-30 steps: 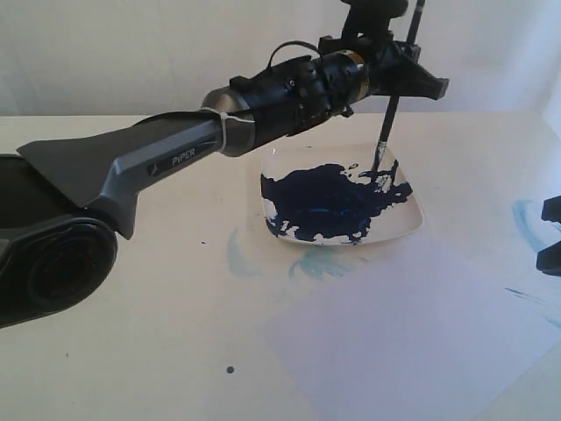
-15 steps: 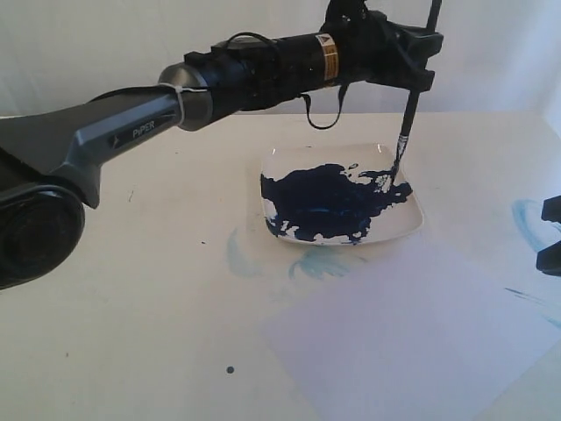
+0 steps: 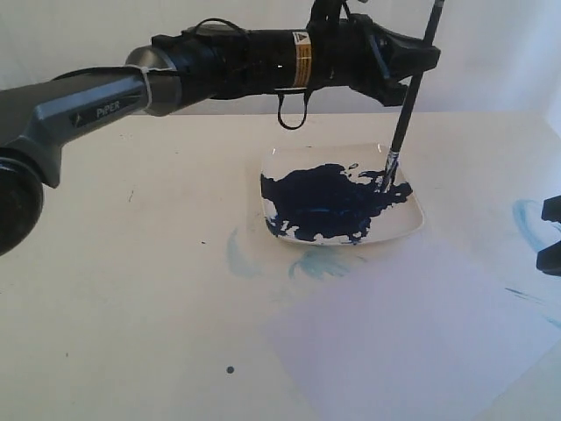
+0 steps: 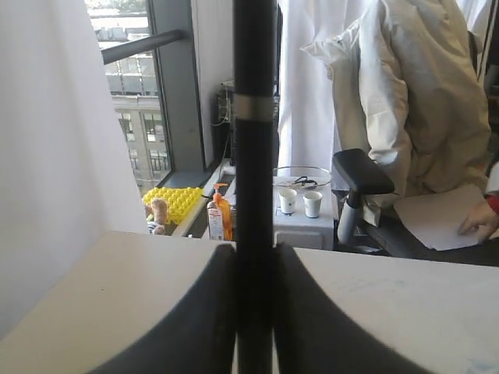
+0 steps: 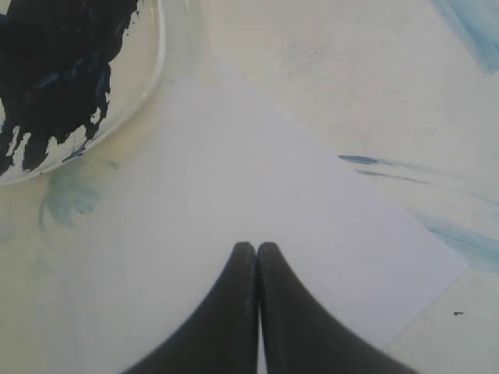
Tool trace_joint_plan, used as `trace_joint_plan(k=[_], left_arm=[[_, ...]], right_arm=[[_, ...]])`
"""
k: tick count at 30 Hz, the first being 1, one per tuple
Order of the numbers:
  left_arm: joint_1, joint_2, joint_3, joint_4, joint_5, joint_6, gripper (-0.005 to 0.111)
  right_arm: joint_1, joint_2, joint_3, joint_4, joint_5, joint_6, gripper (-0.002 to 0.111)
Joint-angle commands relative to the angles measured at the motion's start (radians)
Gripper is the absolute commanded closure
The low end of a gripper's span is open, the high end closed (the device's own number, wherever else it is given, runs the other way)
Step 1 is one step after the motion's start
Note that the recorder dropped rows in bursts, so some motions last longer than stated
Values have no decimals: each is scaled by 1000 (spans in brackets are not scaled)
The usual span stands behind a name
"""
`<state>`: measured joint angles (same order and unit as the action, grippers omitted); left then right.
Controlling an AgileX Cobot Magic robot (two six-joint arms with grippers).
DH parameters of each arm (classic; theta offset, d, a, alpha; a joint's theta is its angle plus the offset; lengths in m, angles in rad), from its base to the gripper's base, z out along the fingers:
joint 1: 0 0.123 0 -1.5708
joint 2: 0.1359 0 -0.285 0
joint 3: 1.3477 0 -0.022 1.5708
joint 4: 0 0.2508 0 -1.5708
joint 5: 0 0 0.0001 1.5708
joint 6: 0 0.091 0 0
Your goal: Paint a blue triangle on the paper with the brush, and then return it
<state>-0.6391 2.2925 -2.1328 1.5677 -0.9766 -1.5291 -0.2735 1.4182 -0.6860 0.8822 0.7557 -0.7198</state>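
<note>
**Brush tip in the paint, paper lying in front of the plate**

The cream surface (image 3: 131, 289) filled most of the exterior view. The left arm (image 3: 105, 105) stretched across it from the left, high above it. The paper (image 3: 412, 333), a pale lavender-white sheet, lay flat on the near right part of the surface, its far corner close to the plate's near edge. The right wrist view showed the same sheet (image 5: 257, 156) under the right tool, with the plate's rim beside one edge.

The square white plate (image 3: 280, 160) sat beyond the paper, near the middle of the surface. A dark navy paint blotch (image 3: 324, 206) covered much of it. Faint pale-blue smears (image 3: 241, 254) marked the surface just left of the paper, and more showed at the far right.

The brush (image 3: 412, 96) stood nearly upright over the plate's far right part, leaning slightly, with its bristles touching the edge of the blotch. The left tool (image 3: 419, 60) was clamped on the black handle, and the left wrist view showed both fingers pressed against it (image 4: 254, 117).

The right tool (image 5: 257, 251) hung above the paper with its fingers closed against each other and nothing between them.
</note>
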Motion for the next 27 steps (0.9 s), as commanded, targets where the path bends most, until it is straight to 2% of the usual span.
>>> trace_joint_plan(k=[1, 3, 4, 6, 10, 15, 22, 27], left_arm=[[11, -85, 104, -32, -75, 66, 107], [19, -110, 165, -91, -133, 121, 107], [29, -132, 228, -164, -193, 162, 107], [38, -174, 322, -214, -238, 227, 107], [38, -271, 503, -219, -244, 322, 107], [38, -363, 668, -214, -244, 385, 107], [1, -385, 801, -220, -244, 438, 107], [-67, -383, 828, -271, -244, 604, 107]], right_arm=[[-6, 2, -4, 4, -5, -2, 108], [-6, 2, -4, 4, -5, -2, 108], [-6, 2, -4, 4, -5, -2, 108], [-6, 2, -4, 4, -5, -2, 108], [-6, 2, -4, 4, -5, -2, 108], [-6, 2, -4, 4, -5, -2, 108], [-6, 2, -4, 4, -5, -2, 108], [-6, 2, -4, 4, -5, -2, 108]])
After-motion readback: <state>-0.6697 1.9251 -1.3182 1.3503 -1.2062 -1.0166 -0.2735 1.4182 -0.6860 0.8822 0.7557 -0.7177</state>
